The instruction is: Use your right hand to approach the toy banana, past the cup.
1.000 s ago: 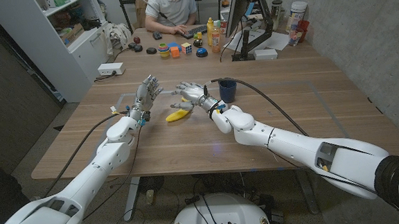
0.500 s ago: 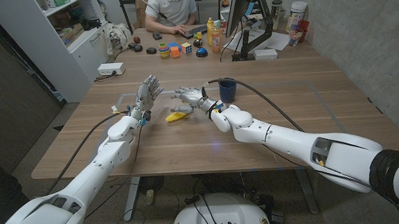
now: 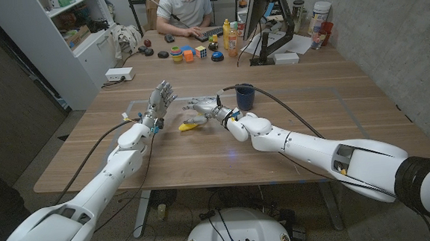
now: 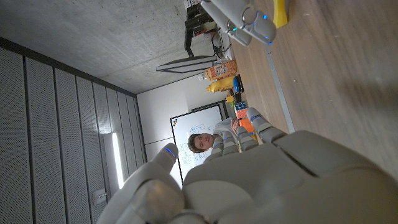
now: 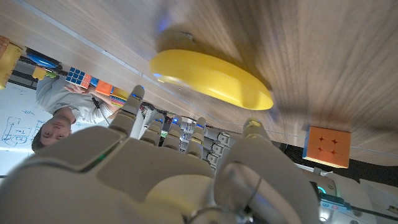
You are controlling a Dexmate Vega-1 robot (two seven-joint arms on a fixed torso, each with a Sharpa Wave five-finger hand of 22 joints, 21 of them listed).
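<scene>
Beside the cup (image 3: 245, 98), on its left, the right hand (image 3: 206, 106) hovers with fingers spread, holding nothing, just over the toy banana (image 3: 192, 124), which lies crosswise beneath its fingertips; the left hand (image 3: 158, 101) stands open nearby.

A long wooden table (image 3: 291, 142) is filling the room's middle, with a grey concrete wall (image 3: 388, 20) running along one side. White shelving (image 3: 82, 28) is standing at the other side, and a person (image 3: 184, 6) is sitting at the far end.
</scene>
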